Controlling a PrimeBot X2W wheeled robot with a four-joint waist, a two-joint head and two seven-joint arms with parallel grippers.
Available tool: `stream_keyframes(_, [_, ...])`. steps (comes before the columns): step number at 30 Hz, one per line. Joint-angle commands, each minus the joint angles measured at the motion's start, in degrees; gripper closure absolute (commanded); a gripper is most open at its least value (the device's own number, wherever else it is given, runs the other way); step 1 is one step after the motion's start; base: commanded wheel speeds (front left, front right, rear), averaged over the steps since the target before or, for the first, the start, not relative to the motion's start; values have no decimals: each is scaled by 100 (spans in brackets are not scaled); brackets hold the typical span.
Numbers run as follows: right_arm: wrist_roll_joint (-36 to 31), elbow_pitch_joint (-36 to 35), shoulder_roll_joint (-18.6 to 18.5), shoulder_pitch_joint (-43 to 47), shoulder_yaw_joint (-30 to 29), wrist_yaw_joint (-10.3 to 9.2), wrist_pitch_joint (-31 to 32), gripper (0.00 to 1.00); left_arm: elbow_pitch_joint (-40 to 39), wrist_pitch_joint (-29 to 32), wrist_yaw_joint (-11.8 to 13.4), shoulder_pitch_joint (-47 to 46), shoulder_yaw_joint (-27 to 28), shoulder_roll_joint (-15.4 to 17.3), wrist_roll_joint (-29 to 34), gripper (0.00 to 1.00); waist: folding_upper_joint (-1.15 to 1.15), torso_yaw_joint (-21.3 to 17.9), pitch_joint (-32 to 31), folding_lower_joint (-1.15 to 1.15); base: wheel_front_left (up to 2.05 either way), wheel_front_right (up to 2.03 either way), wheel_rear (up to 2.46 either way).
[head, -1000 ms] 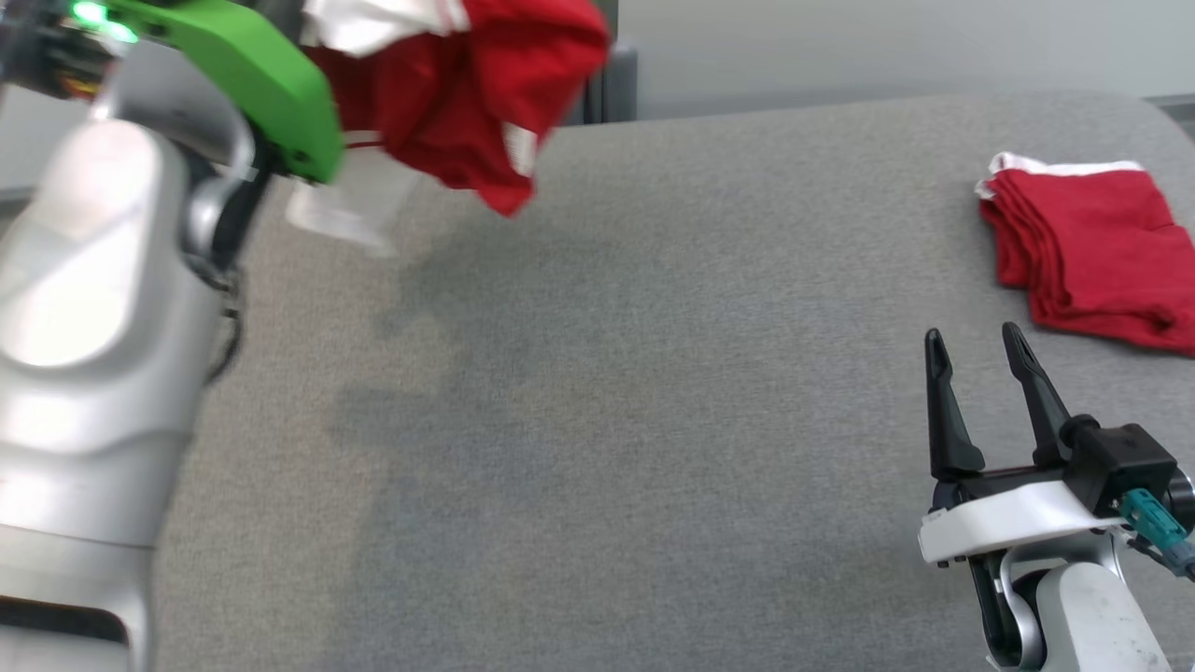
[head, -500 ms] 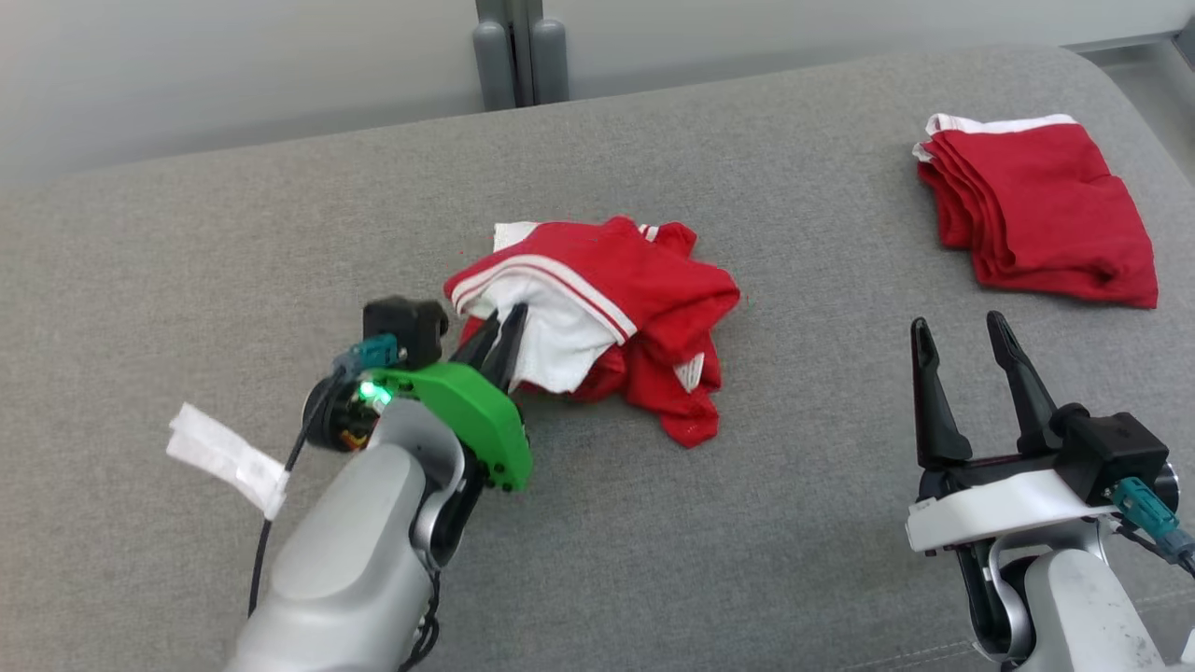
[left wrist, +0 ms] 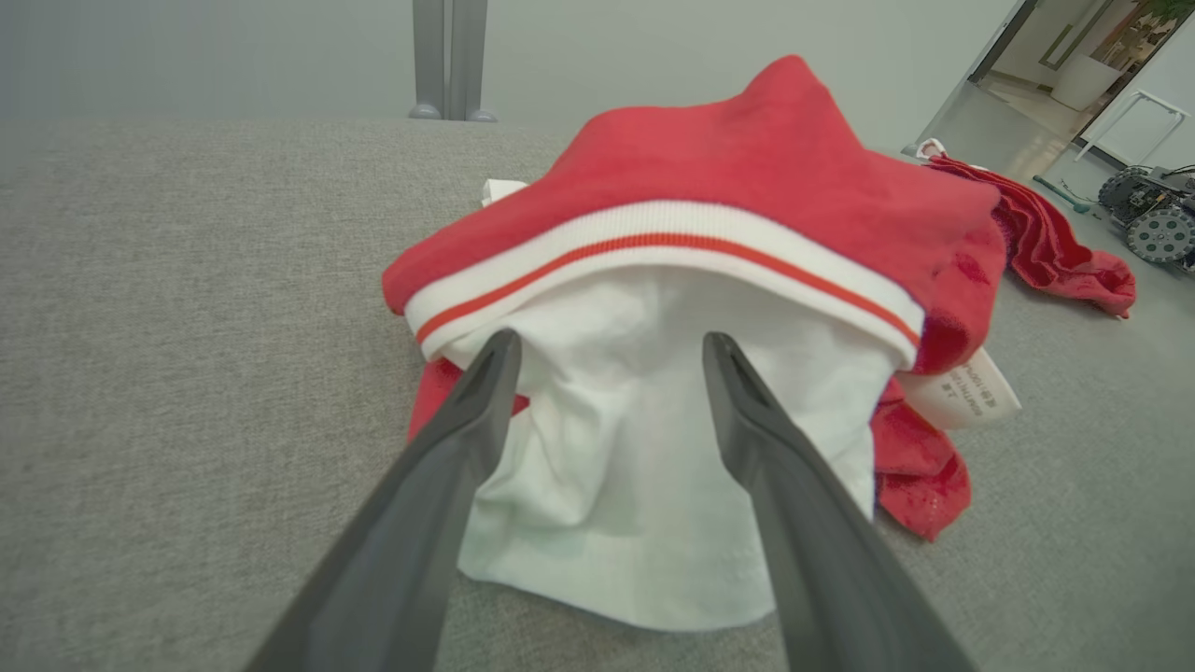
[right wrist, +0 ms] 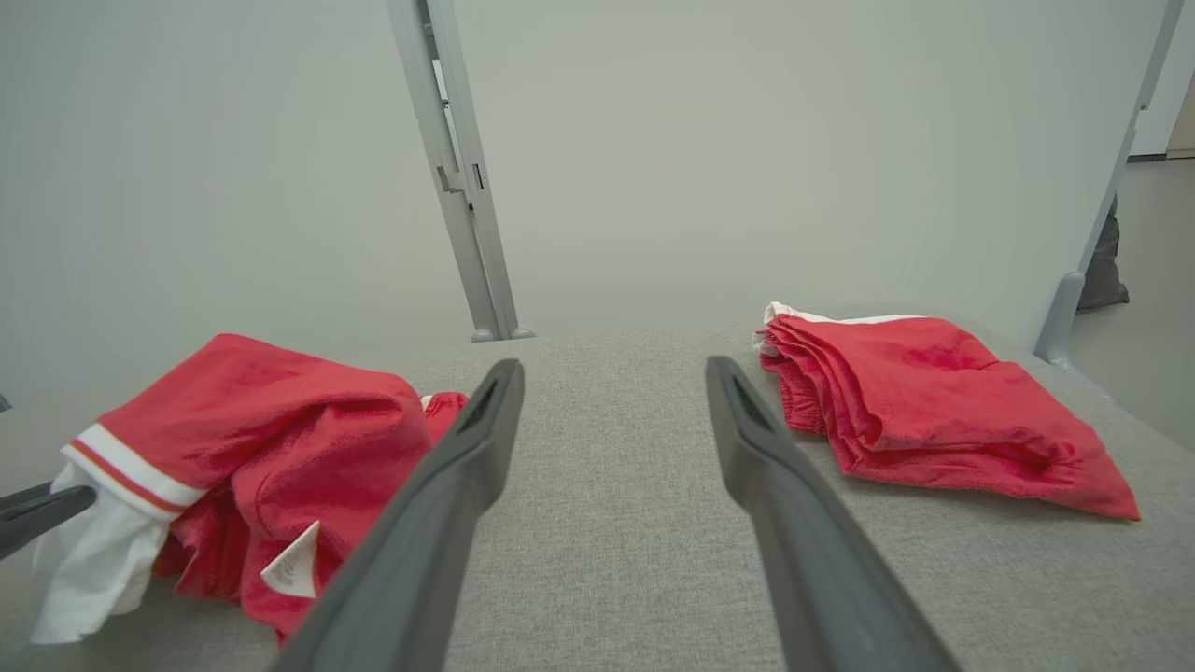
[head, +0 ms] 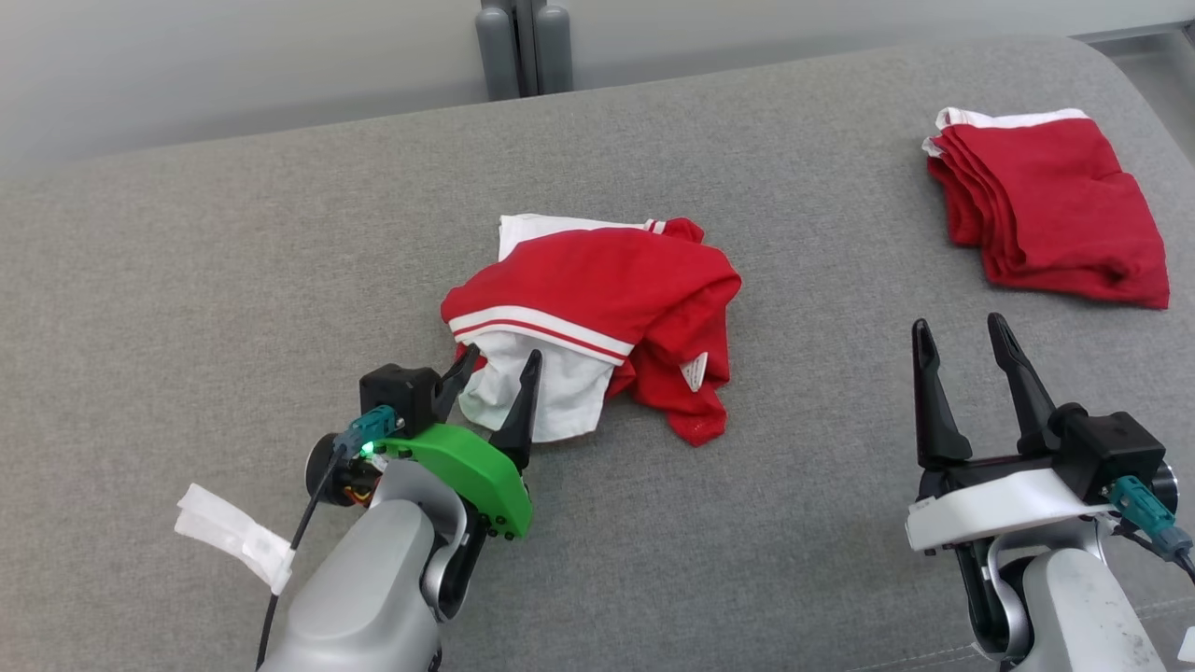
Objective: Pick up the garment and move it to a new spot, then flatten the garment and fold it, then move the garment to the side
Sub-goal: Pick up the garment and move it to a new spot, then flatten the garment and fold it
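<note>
Where the grey bench (head: 187, 280) spreads ahead of both tools, the red garment (head: 597, 280) lies crumpled in a heap just beyond the left tool (head: 502, 357). A folded red stack (head: 1046, 215) sits ahead and to the right of the right tool (head: 960, 324), which is spread wide and empty. The left tool's fingers are also apart, straddling the garment's white lining (left wrist: 635, 448) without clamping it. A white band with a red stripe (head: 537, 329) crosses above the lining, and a small white label (head: 694, 373) pokes out on the right.
</note>
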Motion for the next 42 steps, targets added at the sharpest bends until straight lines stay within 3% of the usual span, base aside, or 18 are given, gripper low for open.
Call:
stream_keyframes(1, [-19, 22, -6, 75, -5, -6, -27, 0, -84, -59, 54, 130, 24, 16, 74, 0, 0, 133, -158, 0, 0, 0, 0])
stream_keyframes(11, [-67, 165, -7, 302, -36, -6, -27, 0, -995, -93, 414, 811, 407, 279, 661, 0, 0, 398, -729, 0, 0, 0, 0])
stream_keyframes(24, [111, 324, -8, 690, 176, -6, -27, 0, -1981, -95, 774, 2167, 1276, 215, 991, 0, 0, 698, -1071, 0, 0, 0, 0])
stream_keyframes(42, [190, 470, -7, 741, 341, -6, -27, 0, -2094, -95, 662, 2577, 1661, 26, 1315, 0, 0, 726, -1078, 0, 0, 0, 0])
